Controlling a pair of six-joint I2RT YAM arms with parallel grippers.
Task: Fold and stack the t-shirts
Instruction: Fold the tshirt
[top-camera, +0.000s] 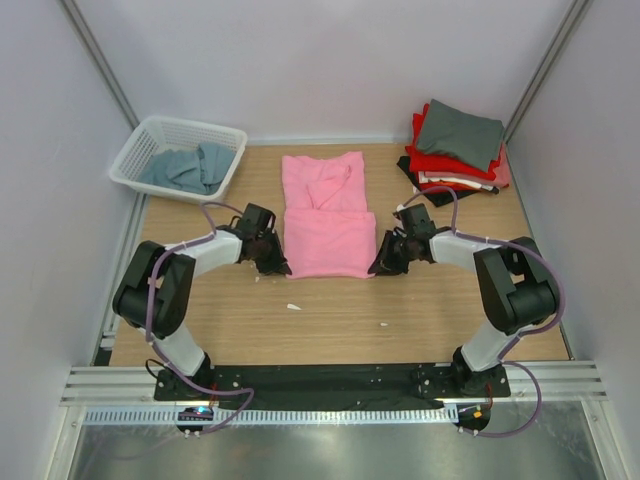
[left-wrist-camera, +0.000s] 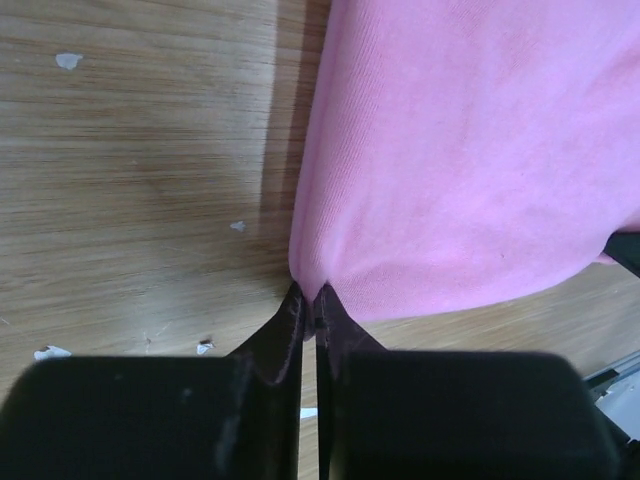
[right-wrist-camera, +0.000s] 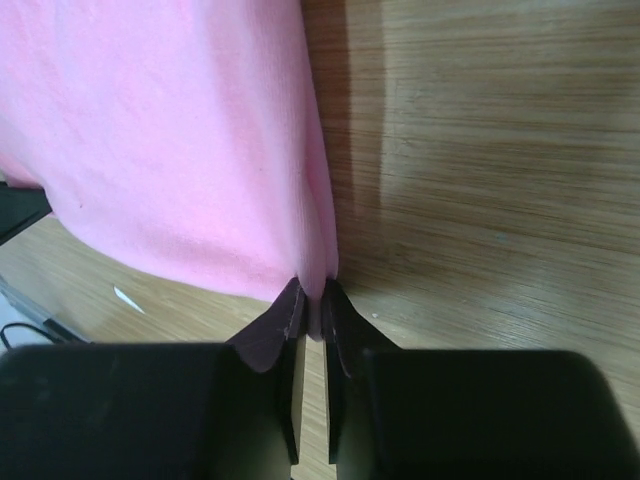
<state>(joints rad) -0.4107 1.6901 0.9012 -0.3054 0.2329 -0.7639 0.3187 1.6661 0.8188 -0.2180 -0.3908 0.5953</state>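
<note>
**Both pincers pinched on the near fold**

My left pincer (left-wrist-camera: 311, 308) is closed narrow on the near-left corner of the pink t-shirt (top-camera: 325, 215). My right pincer (right-wrist-camera: 311, 300) is closed the same way on the near-right corner. Each wrist view shows only a thin nip of cloth between the jaws.

The shirt lies mid-table (top-camera: 330, 320), partly folded, with its near half doubled into a thick panel and the far half flat with a loose flap on top. The folded stack (top-camera: 455, 150) of grey, red and black shirts sits at the far right. A grey-blue shirt (top-camera: 188, 168) is in the white lattice basket (top-camera: 150, 150) at the far left.

Risks as I judge them:
- The nips are shallow, so a quick lift could pull a corner free and drop that side.
- I may hold only the top layer, and the doubled panel would then peel open.
- Uneven travel between my arms would skew the fold line.
- Dragging low across the wood could bunch the far half and disturb its flap.
</note>
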